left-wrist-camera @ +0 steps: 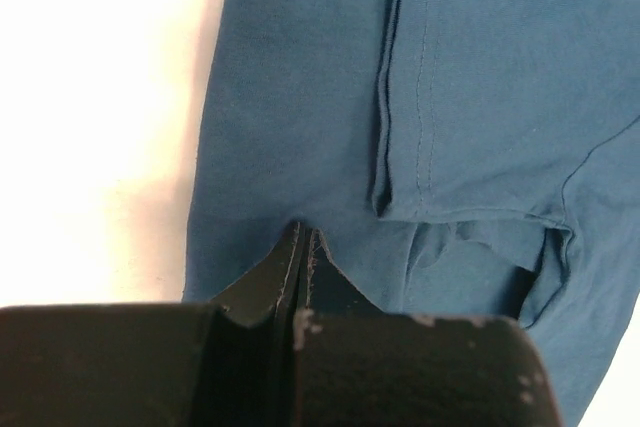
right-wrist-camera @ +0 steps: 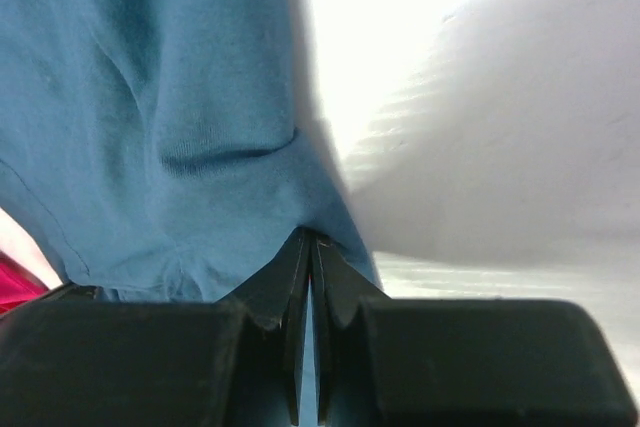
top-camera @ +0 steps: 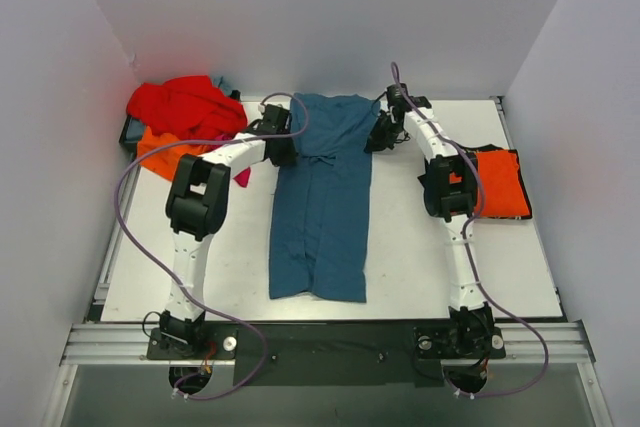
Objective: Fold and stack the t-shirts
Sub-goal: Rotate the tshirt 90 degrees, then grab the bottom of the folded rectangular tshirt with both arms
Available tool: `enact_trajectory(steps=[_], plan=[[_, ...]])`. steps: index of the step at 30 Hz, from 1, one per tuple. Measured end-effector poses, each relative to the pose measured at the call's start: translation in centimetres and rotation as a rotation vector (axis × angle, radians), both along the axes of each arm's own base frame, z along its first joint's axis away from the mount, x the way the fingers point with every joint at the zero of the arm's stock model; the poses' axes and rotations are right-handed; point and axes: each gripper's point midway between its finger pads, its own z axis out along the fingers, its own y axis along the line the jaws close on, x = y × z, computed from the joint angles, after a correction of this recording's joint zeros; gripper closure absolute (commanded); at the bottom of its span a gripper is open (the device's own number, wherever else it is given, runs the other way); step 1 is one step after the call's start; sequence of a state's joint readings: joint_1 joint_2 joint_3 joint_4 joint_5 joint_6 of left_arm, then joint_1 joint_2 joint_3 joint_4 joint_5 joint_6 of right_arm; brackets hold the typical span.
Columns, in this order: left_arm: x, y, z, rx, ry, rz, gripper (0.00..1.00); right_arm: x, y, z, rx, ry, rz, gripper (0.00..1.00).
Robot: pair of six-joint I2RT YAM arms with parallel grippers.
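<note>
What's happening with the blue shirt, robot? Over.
Left gripper shut on teal t-shirt. Right gripper shut on it too. Shirt folded into long strip. Nothing blocking.

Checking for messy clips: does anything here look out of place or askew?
The crumpled heap of shirts at the far left corner apparently spills past the table edge. The blue shirt lies straight, pinched by left claw and right claw; the folded orange shirt sits tidy.

Two arms were logged, the left arm point(top-camera: 196, 209) and the right arm point(top-camera: 452, 209), both built of white link tubes with bulky black joint housings. Purple cables point(top-camera: 118, 212) were looped from the black bases point(top-camera: 180, 335) along each arm. The left gripper point(left-wrist-camera: 300, 247) and right gripper point(right-wrist-camera: 310, 247) were noted as matte black, wedge-tipped, with pale scuff specks.
</note>
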State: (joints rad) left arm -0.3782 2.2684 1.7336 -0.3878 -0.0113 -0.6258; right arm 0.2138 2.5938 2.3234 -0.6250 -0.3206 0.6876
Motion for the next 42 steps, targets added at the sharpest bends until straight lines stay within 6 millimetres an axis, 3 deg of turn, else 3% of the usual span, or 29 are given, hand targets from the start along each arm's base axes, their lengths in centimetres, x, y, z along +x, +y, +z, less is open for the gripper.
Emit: enact_trajectory(steps=[4,9,11,12,15,20,22,24,27,29,32,34,37,42], plan=[[-0.9,-0.7,0.0,-0.024,-0.033,0.005,1.00,0.6,-1.4,0.1,0.010,-0.002,-0.021,1.00],[-2.3,-1.7,0.2,-0.026,-0.035,-0.022,1.00,0.3,-2.2,0.4,0.017,-0.002,0.002,0.73],[-3.0,-1.6,0.3,-0.011,-0.028,-0.034,0.88,-0.7,-2.3,0.7,-0.010,0.000,0.025,0.70],[-3.6,-1.4,0.6,0.007,-0.021,-0.039,0.77,-1.9,-2.3,0.9,-0.034,0.007,0.044,0.69],[-5.0,-0.2,2.2,0.053,-0.029,-0.042,0.64,-6.1,-1.6,2.1,-0.083,0.028,0.095,0.66],[-7.9,1.8,8.2,0.072,-0.134,-0.023,0.64,-14.9,-0.2,5.1,-0.131,-0.012,0.185,0.64],[-10.1,2.5,10.1,0.063,-0.173,-0.021,0.64,-18.2,-0.2,5.6,-0.128,-0.039,0.213,0.62],[-13.1,3.1,10.7,0.053,-0.188,-0.032,0.64,-21.2,-1.0,5.3,-0.134,-0.034,0.219,0.59],[-18.4,2.9,9.2,0.055,-0.143,-0.082,0.63,-25.9,-2.7,3.4,-0.155,0.007,0.213,0.58],[-22.0,2.4,7.0,0.057,-0.083,-0.131,0.62,-29.0,-3.4,1.9,-0.161,0.041,0.214,0.58],[-27.6,2.8,3.3,0.059,0.043,-0.186,0.62,-34.4,-3.6,-0.2,-0.162,0.105,0.243,0.52],[-30.3,3.2,1.8,0.061,0.106,-0.202,0.62,-36.9,-3.0,-0.5,-0.151,0.110,0.275,0.52],[-33.2,3.3,0.9,0.047,0.170,-0.225,0.62,-39.0,-1.5,-0.2,-0.121,0.075,0.326,0.52],[-35.2,2.8,1.0,-0.015,0.199,-0.237,0.62,-41.6,-0.9,0.2,-0.082,0.047,0.336,0.52]])
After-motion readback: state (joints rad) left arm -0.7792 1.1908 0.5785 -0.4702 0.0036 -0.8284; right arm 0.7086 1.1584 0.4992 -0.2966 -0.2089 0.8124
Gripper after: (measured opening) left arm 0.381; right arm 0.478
